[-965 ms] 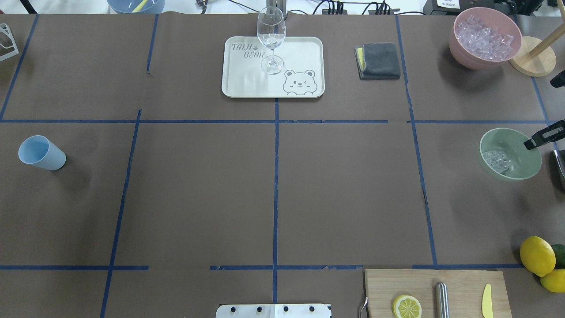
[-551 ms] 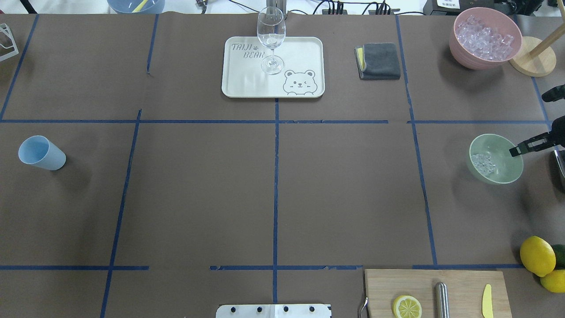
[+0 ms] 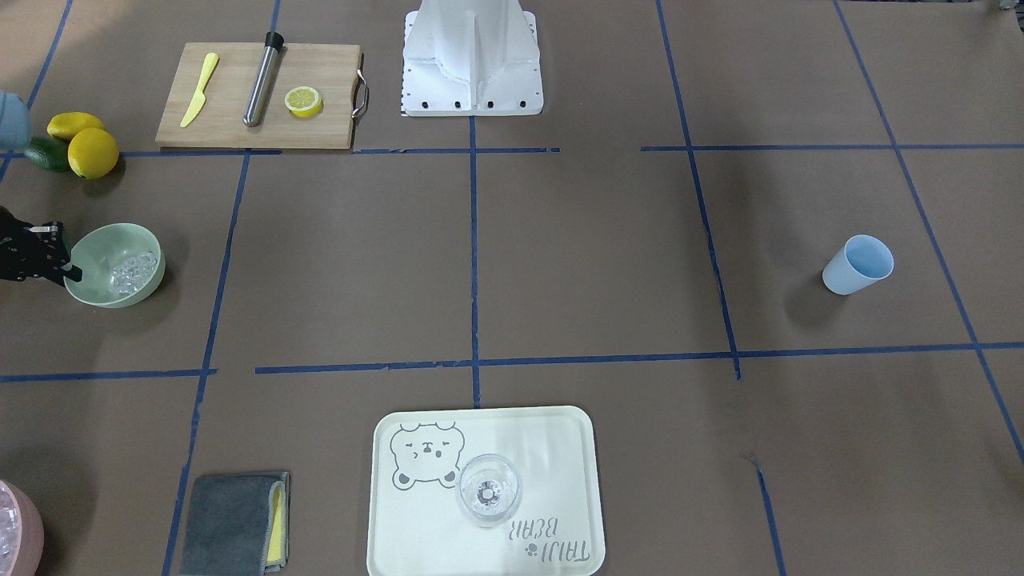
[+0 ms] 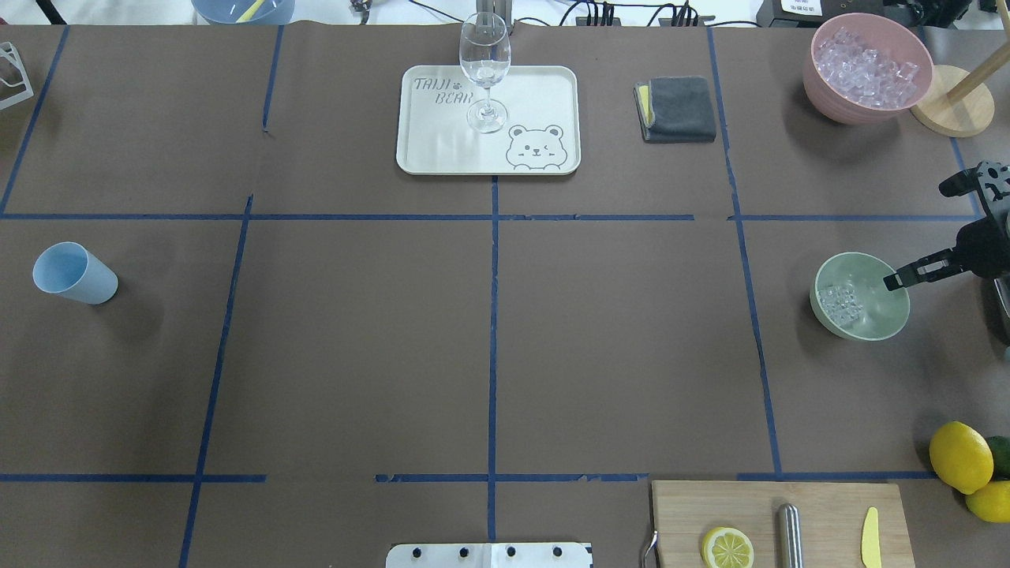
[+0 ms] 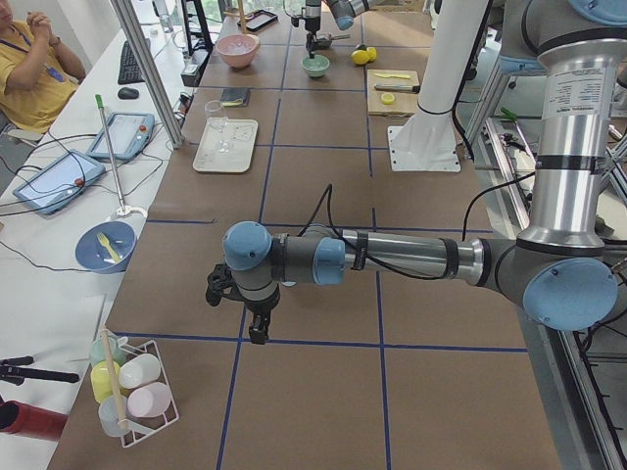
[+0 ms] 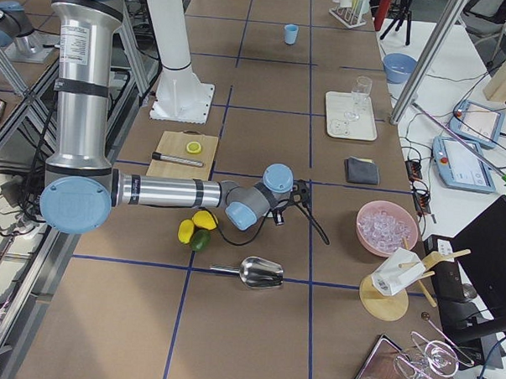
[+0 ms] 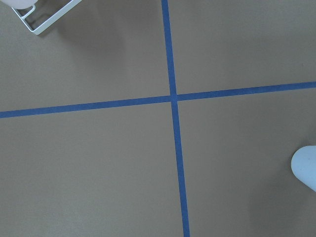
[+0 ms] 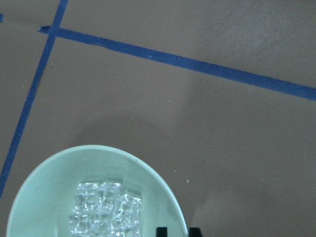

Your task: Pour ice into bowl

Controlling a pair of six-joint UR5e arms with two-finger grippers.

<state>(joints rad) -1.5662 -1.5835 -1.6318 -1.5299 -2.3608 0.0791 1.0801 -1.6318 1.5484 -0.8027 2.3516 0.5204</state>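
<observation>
Near the right edge of the desk (image 4: 489, 331), the right gripper (image 4: 896, 280) is letting go of the rim of the mint-green bowl (image 4: 872, 309), with its two fingers starting to open. The bowl stands flat on the desk. The small clear ice cubes (image 4: 838, 300) sit together at its bottom. The left gripper (image 5: 243, 311) hangs over the desk's left end. I cannot tell if it is open or closed.

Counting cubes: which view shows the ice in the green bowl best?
The right wrist-mounted view: the ice lies close, cubes distinct inside the bowl. Overhead and front-facing show only a small glassy cluster; side views and left wrist show no ice.
</observation>
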